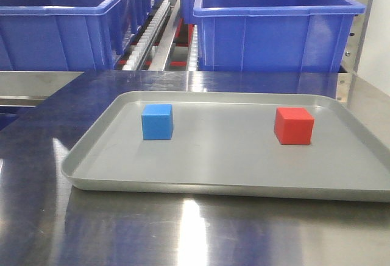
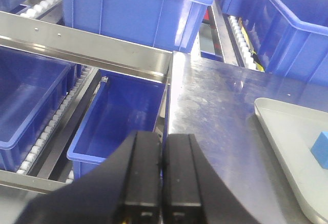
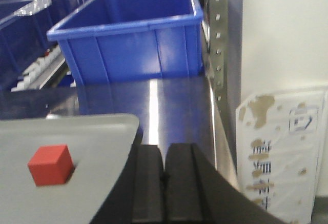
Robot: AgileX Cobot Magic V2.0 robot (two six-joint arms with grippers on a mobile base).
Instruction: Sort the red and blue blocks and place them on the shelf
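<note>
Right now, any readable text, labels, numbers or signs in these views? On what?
Nothing legible in any view.
On the white sheet beside the perforated upright, right wrist view: dark printed rows and a boxed mark, too blurred to read.
On the blue bins, grey tray, red block, blue block: no markings visible.

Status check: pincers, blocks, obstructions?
Left pincer shut, empty; right pincer shut, empty. Small blue matte cube and small red matte cube apart on flat grey metal tray, untouched. Nothing seen blocking them.

Left gripper point(image 2: 163, 180) jaws pressed together; blue block point(image 2: 321, 150) on grey tray point(image 2: 289, 127) at right edge
</note>
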